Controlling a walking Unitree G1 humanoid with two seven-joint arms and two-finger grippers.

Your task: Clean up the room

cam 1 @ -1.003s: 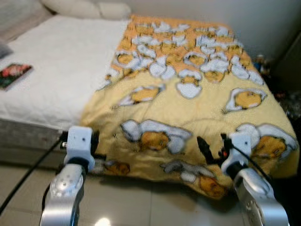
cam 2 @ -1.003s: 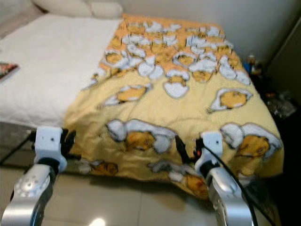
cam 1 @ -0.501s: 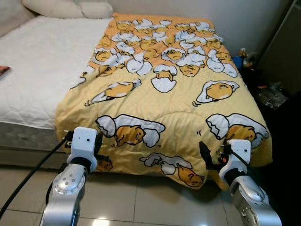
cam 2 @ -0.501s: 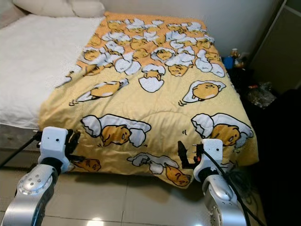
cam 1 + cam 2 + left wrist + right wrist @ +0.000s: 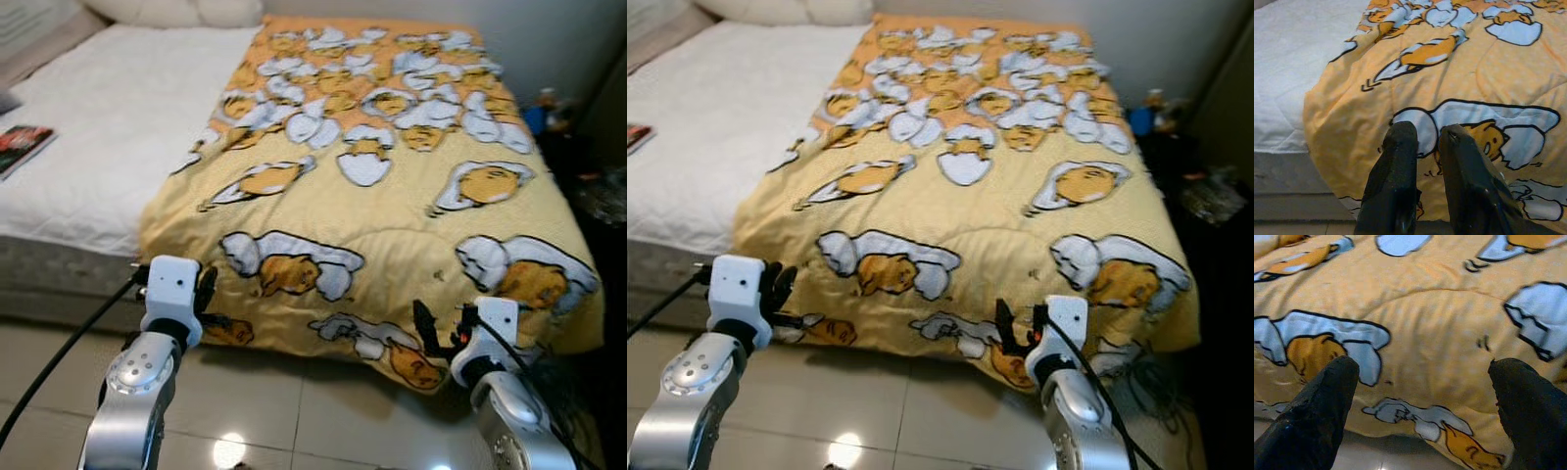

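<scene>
Here, item by item, as the head camera looks down on the foot of a bed:

- Blanket point(image 5: 392, 196): yellow, printed with cartoon egg figures in white and orange. It covers the robot's right-hand part of the bed, from the pillows down to the foot, where its lower edge hangs over the end toward the floor. Its left edge runs at a slant across the mattress.
- White sheet point(image 5: 108, 137): quilted, bare on the left part of the bed, beside the blanket.
- Pillows point(image 5: 186, 10): pale, at the head of the bed.
- Book point(image 5: 22, 147): flat on the sheet near the bed's left edge, well apart from the blanket.
- Left gripper point(image 5: 1422, 134): held low before the blanket's lower left corner, not touching it; its two black fingers point(image 5: 1396, 161) lie nearly together with a narrow gap, grasping nothing.
- Right gripper point(image 5: 1420, 372): held before the blanket's hanging lower edge, toward the right; its fingers point(image 5: 1327, 396) are spread wide, released, with printed fabric visible between them.
- Floor point(image 5: 294, 411): pale glossy tiles, with a light reflection.
- Small items point(image 5: 549, 108): on the dark floor to the right of the bed, too blurred to identify
</scene>
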